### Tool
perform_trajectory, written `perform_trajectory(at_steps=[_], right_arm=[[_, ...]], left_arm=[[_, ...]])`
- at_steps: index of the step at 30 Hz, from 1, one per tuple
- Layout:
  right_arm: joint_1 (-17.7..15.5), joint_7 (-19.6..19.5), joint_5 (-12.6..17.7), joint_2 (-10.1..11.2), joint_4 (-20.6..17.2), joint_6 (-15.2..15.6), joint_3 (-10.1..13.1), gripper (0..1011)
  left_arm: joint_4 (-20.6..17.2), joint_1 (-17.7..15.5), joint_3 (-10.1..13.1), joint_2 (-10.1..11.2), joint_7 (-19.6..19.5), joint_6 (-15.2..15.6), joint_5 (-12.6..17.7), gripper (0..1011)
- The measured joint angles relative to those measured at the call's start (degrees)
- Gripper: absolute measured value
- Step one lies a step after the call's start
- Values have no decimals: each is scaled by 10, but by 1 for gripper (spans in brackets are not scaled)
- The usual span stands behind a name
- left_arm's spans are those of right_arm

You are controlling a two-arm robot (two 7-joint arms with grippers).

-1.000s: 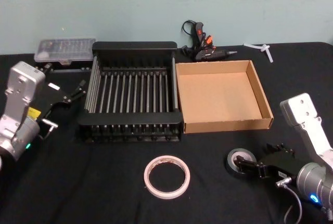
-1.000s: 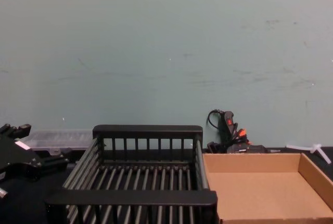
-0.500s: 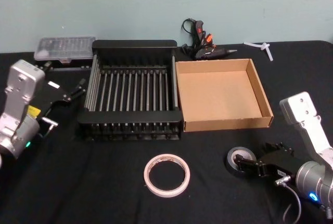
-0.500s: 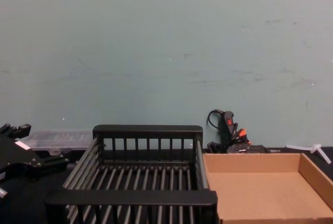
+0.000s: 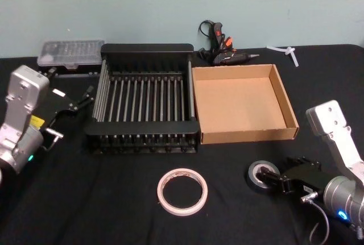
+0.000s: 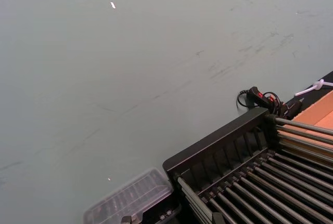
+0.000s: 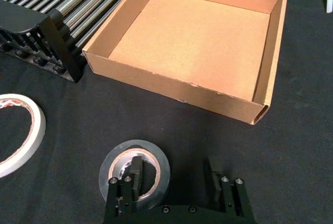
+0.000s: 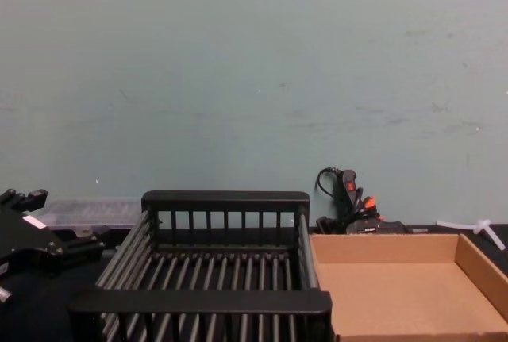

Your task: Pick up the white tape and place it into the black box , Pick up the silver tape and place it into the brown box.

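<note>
Right wrist view: the right gripper (image 7: 174, 180), jaws wide open, straddles one wall of the small dark grey-silver tape roll (image 7: 134, 173) flat on the desk. One finger sits inside its core. Left gripper (image 5: 85, 98), jaws wide open, is parked far off.

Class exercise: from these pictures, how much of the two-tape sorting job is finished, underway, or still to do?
Done: nothing; the black slatted crate and tan cardboard tray hold no tape. Underway: the right gripper, open, has one finger inside the small dark grey tape roll. Left: boxing it, then the white tape ring. The left gripper waits beside the crate.
</note>
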Motion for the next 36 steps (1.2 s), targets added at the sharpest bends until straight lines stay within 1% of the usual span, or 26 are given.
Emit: perform_trajectory(at_steps=[2, 5, 11, 13, 14, 16, 17, 19, 20, 22, 32, 36], right_arm=[[0, 0, 0, 0, 0, 0, 0, 761], [0, 0, 0, 0, 0, 0, 0, 648], [0, -1, 1, 0, 0, 0, -1, 482], [0, -1, 1, 0, 0, 0, -1, 419], [0, -1, 1, 0, 0, 0, -1, 358], [0, -1, 1, 0, 0, 0, 0, 320], [0, -1, 1, 0, 0, 0, -1, 255], [0, -1, 1, 0, 0, 0, -1, 218], [0, -1, 1, 0, 0, 0, 0, 172], [0, -1, 1, 0, 0, 0, 0, 156], [0, 0, 1, 0, 0, -1, 0, 156], [-3, 10, -4, -4, -4, -12, 5, 156]], left_arm=[[0, 0, 0, 0, 0, 0, 0, 1001], [0, 0, 0, 0, 0, 0, 0, 1001], [0, 0, 0, 0, 0, 0, 0, 1001], [0, 0, 0, 0, 0, 0, 0, 1001], [0, 0, 0, 0, 0, 0, 0, 1001], [0, 0, 0, 0, 0, 0, 0, 1001], [0, 0, 0, 0, 0, 0, 0, 1001], [0, 0, 0, 0, 0, 0, 0, 1001], [0, 0, 0, 0, 0, 0, 0, 1001], [0, 0, 0, 0, 0, 0, 0, 1001], [0, 0, 0, 0, 0, 0, 0, 1001], [0, 0, 0, 0, 0, 0, 0, 1001]])
